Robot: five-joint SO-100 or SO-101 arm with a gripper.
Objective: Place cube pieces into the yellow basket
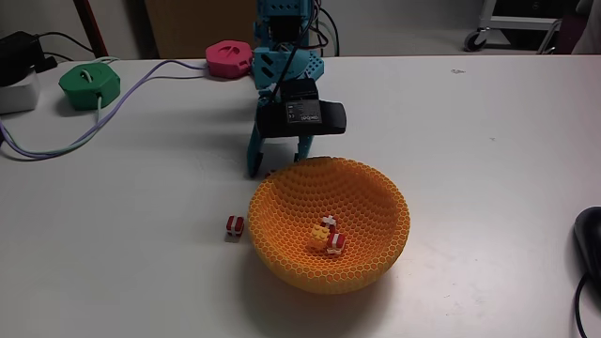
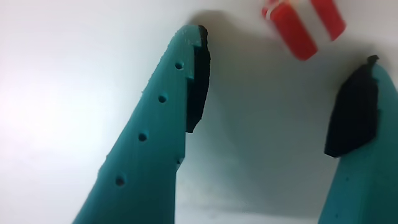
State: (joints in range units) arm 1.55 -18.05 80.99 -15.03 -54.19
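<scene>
Jaws (image 2: 283,87) spread wide and empty above the white surface (image 2: 74,74). One red-and-white striped cube (image 2: 303,25) lies just beyond the fingertips, slightly toward the right-hand tip in the wrist view, lying at a slant. Yellow basket (image 1: 282,211) sits nearby, already holding pieces.

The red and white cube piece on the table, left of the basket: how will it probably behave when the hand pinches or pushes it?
The red and white cube piece looks like hard plastic, so it is probably stiff. It is tiny beside the yellow basket, so likely very light and apt to slide on the smooth white table. Its flat faces suggest no rolling, though the wide-open hand could nudge it sideways.
</scene>
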